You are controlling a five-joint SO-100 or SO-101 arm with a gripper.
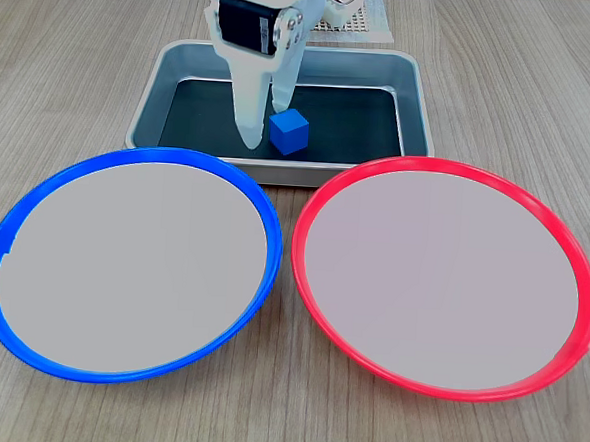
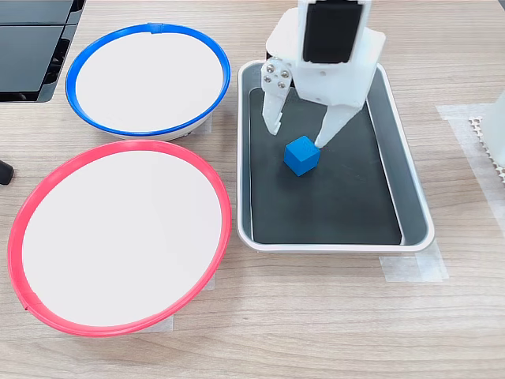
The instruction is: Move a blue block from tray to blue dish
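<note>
The blue block [image 1: 288,130] [image 2: 301,155] rests on the dark bottom of the silver tray [image 1: 420,108] [image 2: 416,199]. My white gripper [image 1: 264,127] [image 2: 298,133] hangs down inside the tray, open, with nothing between its fingers. In the second exterior view its fingertips straddle the block's upper side; one fingertip [image 2: 323,139] is close against the block's corner, and contact cannot be judged. The blue dish [image 1: 132,261] [image 2: 146,79] lies beside the tray with nothing in it: at the first exterior view's lower left and the second exterior view's upper left.
A red-rimmed dish [image 1: 442,275] [image 2: 118,237] of the same size lies next to the blue one, with nothing in it. Black objects [image 2: 31,47] sit at the second exterior view's top left. Tape strips [image 2: 410,268] hold the tray to the wooden table.
</note>
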